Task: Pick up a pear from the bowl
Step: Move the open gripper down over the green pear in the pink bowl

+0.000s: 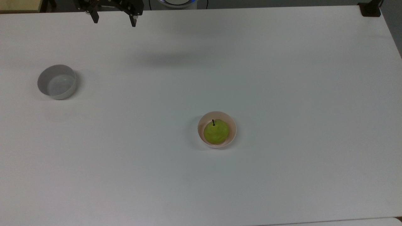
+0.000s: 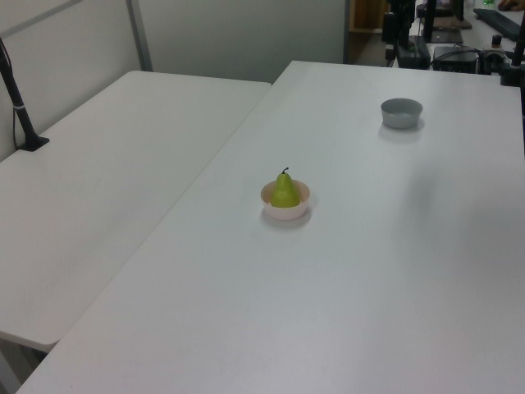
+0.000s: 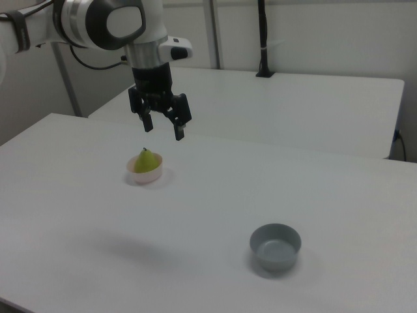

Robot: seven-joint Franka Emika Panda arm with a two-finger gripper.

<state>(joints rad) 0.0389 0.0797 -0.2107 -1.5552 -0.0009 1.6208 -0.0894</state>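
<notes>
my gripper [image 3: 163, 128] wide, empty, high above table | pear [image 1: 216, 131] upright in pink bowl [image 1: 232, 125] (stem up, so descend from above) | grey bowl [image 1: 57, 81] well apart

pear [image 2: 285, 193] upright in pink bowl [image 2: 285, 210], grey bowl [image 2: 401, 112] well apart

The pear [image 1: 216, 132] is yellow-green with a short dark stem, standing upright with the stem pointing up, seated inside the bowl [image 1: 232, 127] and taking up most of its interior. The bowl is small, round and pale pink with a cream-pink inside, resting upright on the white table [image 1: 282, 78], slightly below centre in the top view. In the left view the pear [image 2: 285, 192] rises clear above the rim of the bowl [image 2: 285, 213]; in the right view the pear [image 3: 147, 161] sits in the bowl [image 3: 144, 177] toward the right view's left.
</notes>
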